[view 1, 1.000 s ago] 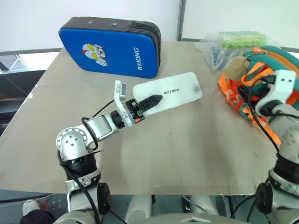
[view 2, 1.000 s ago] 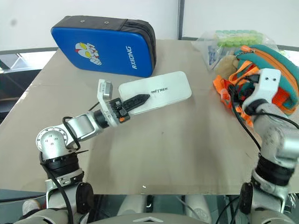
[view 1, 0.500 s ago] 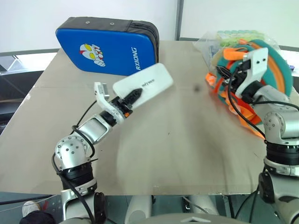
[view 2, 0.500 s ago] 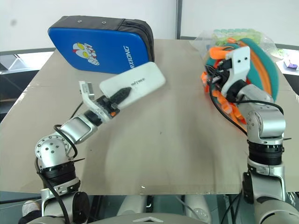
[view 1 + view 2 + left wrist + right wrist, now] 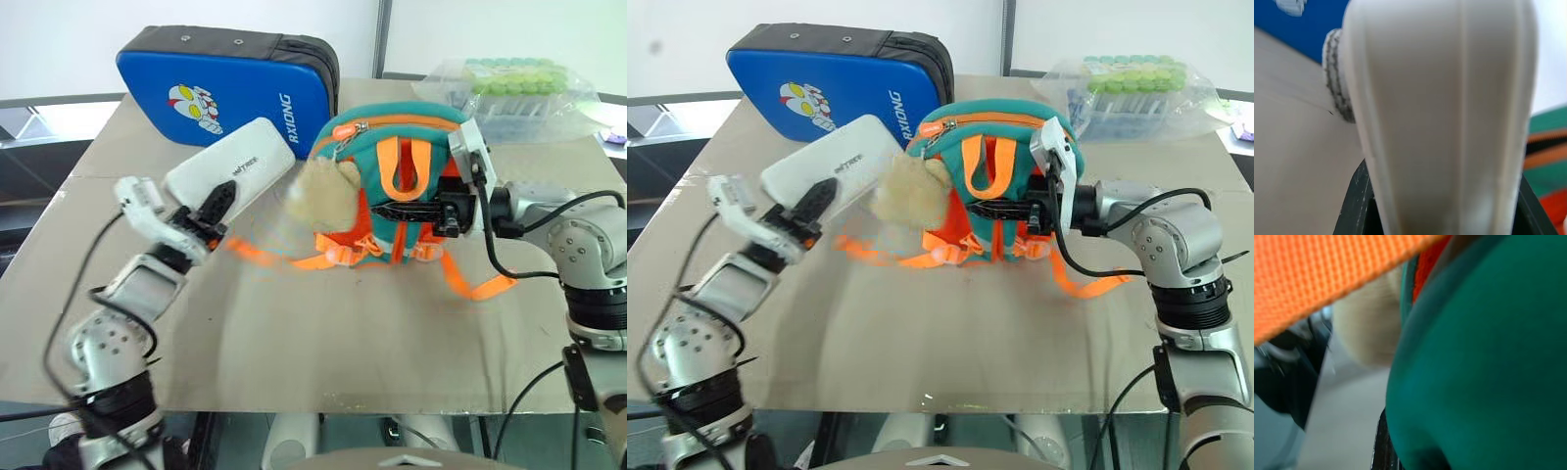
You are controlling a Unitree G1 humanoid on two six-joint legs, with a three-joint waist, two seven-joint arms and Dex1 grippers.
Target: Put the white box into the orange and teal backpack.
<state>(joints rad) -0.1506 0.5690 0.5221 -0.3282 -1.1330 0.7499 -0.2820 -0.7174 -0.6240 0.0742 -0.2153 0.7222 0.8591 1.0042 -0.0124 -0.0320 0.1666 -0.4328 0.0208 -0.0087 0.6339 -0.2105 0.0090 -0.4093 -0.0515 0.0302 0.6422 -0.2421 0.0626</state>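
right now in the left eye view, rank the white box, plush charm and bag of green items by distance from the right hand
1. plush charm, just to the left of the right hand, hanging off the backpack it grips
2. white box, farther left, held in the left hand
3. bag of green items, back right corner

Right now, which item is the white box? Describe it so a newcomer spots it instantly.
Start at the big blue padded case at the table's back. Just in front of it, the left gripper holds the white box in the air: flat, rounded corners, small dark lettering, beside the orange and teal backpack.
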